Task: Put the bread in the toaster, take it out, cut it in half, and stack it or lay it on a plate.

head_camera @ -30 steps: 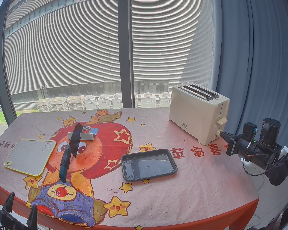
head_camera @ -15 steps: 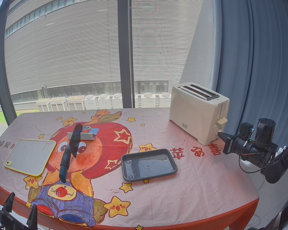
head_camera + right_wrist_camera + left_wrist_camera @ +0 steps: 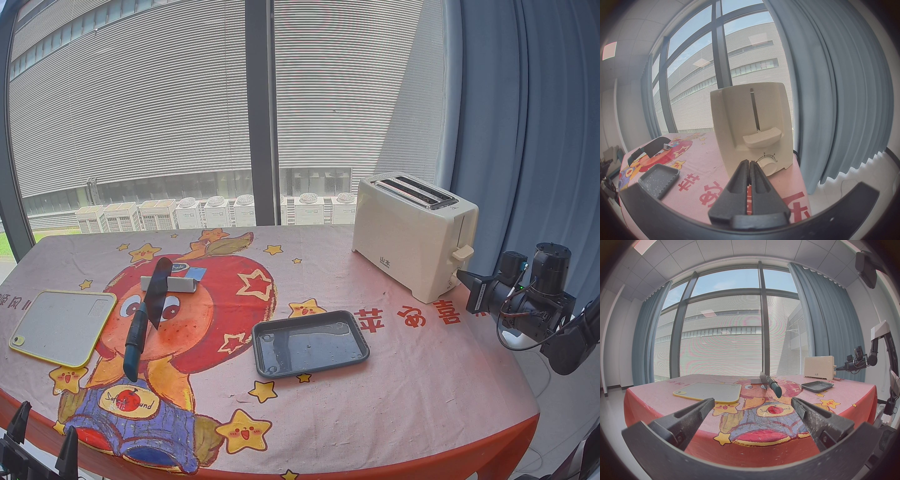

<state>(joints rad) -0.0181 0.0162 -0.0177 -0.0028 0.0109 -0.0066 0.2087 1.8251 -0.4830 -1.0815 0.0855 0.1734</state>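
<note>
Right gripper (image 3: 461,275) hovers at the table's (image 3: 406,387) far right corner, fingers pressed together with nothing between them, the tip just beside the toaster's (image 3: 406,244) control end. From the right wrist it points at the dial (image 3: 768,161), just under the lever (image 3: 762,137). That lever sits low in its track, so my read is the bread is down inside and toasting, though the slots are too dark to confirm a slice. So the loading step looks done and the rest lies ahead. Taking the bread out comes next, then the cut and the plating. The knife (image 3: 137,325) rests propped on its small stand left of centre, the cutting board (image 3: 62,325) lies at the left edge, and the dark tray (image 3: 309,344) sits mid-table. Left gripper (image 3: 44,437) hangs at the near left corner, fingers spread wide and holding nothing.
</note>
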